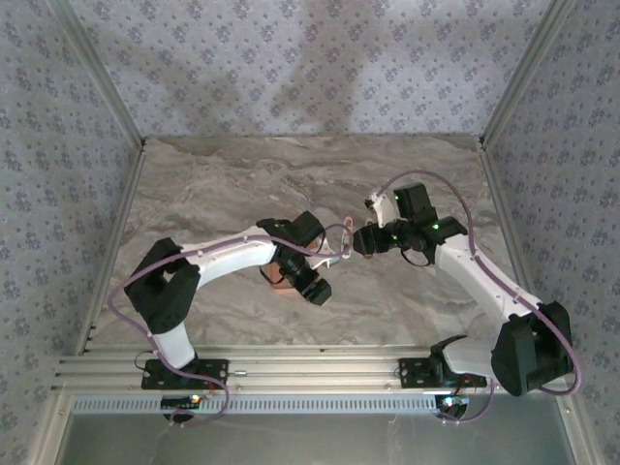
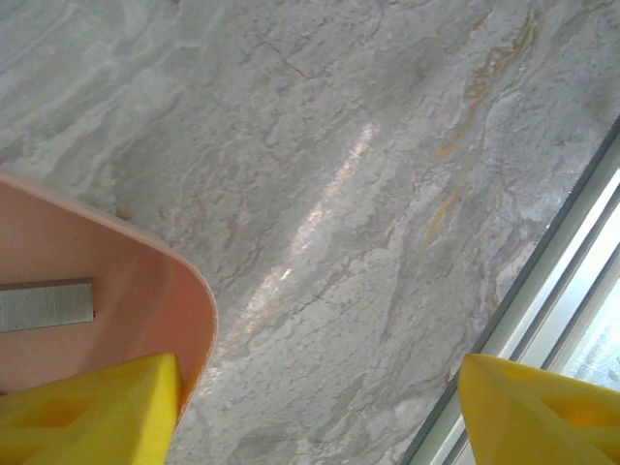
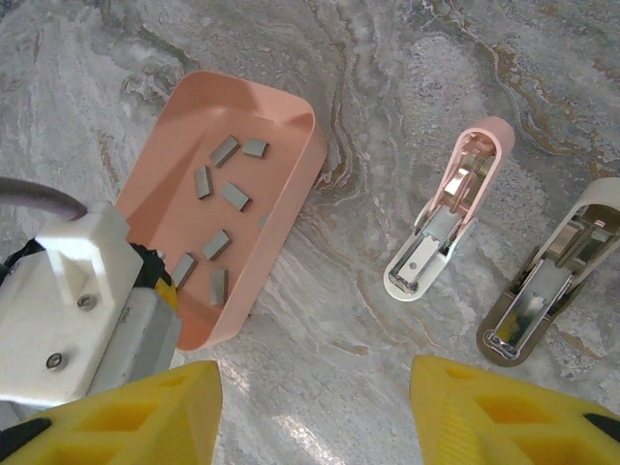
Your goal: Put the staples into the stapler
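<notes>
The stapler (image 3: 448,219) lies hinged open on the marble, pale pink arm up, its metal channel showing. Left of it, several short grey staples (image 3: 234,197) lie loose in a salmon tray (image 3: 293,182). My right gripper (image 3: 315,412) hovers open just right of the stapler, with nothing between its yellow fingers. My left gripper (image 2: 320,412) is open too. One of its fingers (image 2: 92,412) hangs over the tray's corner (image 2: 155,291), close to one staple strip (image 2: 46,303); the other finger is out over the marble. The two grippers (image 1: 308,281) (image 1: 363,240) sit close together mid-table.
A second open stapler (image 3: 547,291), cream with a dark brown base, lies just right of the pink one. The left arm's white wrist body (image 3: 68,291) covers the tray's near end. A metal rail (image 2: 572,262) borders the marble table (image 1: 242,184) at its near edge.
</notes>
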Motion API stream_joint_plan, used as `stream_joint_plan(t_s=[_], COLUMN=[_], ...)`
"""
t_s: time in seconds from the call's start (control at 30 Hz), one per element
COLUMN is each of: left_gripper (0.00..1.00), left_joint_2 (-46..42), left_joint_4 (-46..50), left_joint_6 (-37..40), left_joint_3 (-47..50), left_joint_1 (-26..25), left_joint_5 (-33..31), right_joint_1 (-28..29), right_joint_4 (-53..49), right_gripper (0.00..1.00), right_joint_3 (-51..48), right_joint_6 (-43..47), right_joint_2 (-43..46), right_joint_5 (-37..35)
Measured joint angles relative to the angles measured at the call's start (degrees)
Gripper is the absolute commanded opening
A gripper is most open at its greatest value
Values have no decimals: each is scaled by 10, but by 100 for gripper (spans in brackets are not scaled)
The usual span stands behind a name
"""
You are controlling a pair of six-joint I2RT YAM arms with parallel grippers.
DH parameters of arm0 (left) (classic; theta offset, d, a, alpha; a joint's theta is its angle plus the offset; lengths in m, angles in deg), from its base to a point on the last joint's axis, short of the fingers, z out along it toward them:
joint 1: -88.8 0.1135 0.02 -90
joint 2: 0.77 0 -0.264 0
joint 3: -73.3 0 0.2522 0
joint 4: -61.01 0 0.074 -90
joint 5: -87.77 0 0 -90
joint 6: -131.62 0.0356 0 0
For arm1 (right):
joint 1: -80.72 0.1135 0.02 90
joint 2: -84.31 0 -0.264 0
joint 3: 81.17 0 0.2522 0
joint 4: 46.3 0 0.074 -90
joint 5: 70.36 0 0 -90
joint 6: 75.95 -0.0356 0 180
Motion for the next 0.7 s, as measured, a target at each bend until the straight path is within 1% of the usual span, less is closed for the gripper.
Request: stream_joint_plan(t_s=[0.2,0.37,0.5,0.7], left_gripper=[77,78,79,82], left_joint_2=[-5,-47,-103,-200], left_joint_4=[-2,-21,-46,-92], left_joint_6=[0,-12,-32,-70], left_joint_3=[0,3,20,74], left_joint_1=[0,6,30,83], left_joint_5=[7,4,-3,-35], right_joint_1=[12,25,38,58], right_joint_4=[-1,-3,-7,-7], right_gripper=[54,54,54,54], right_joint_3=[0,0,2,13], right_joint_6=[-2,-4,-9,-13], right_joint_2=[0,0,0,0], right_joint_5=[-12,-25,-36,-51])
